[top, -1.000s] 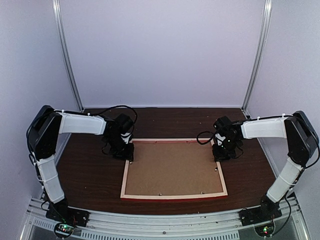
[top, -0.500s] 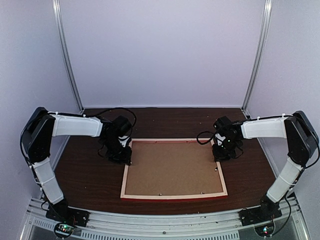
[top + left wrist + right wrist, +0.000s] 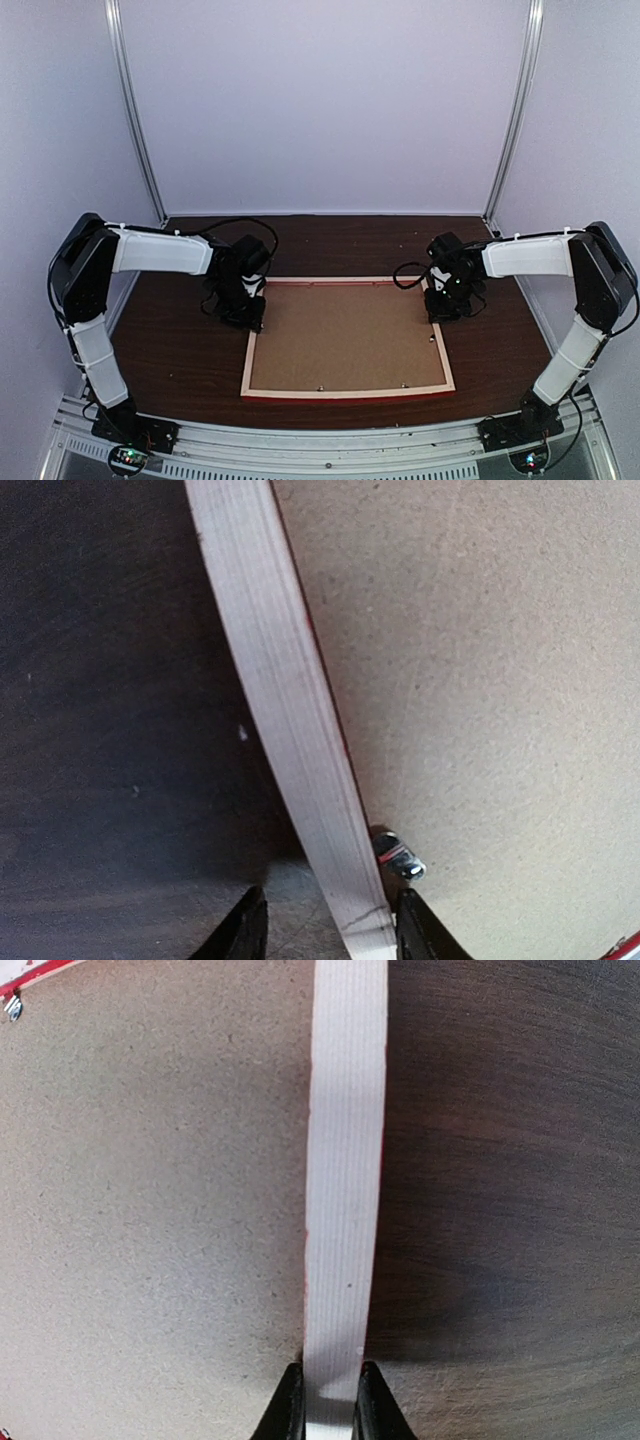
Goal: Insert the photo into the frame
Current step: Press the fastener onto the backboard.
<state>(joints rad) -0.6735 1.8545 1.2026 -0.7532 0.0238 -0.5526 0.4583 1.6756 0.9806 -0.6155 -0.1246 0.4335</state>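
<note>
The frame [image 3: 345, 393] lies face down on the dark table, pale wood back up, with a brown backing board [image 3: 345, 335] inside it. The photo is out of view. My left gripper [image 3: 250, 316] stands over the frame's left rail [image 3: 280, 680] near its far corner. It [image 3: 330, 930] is open: the left finger stands clear of the wood and the right finger is close beside it. My right gripper [image 3: 441, 314] is on the right rail [image 3: 345, 1160] near the far corner. There it [image 3: 326, 1405] is shut on the frame, both fingers against the wood.
A small metal retaining tab [image 3: 398, 855] sticks out over the backing board [image 3: 480, 680] just inside the left rail. Another tab [image 3: 12, 1007] shows at the board's far edge. Dark wooden table [image 3: 170, 350] surrounds the frame; pale walls enclose three sides.
My left wrist swung slightly outward and came back over the left rail, its jaws widening a little and narrowing again. The right arm and the frame have not moved.
</note>
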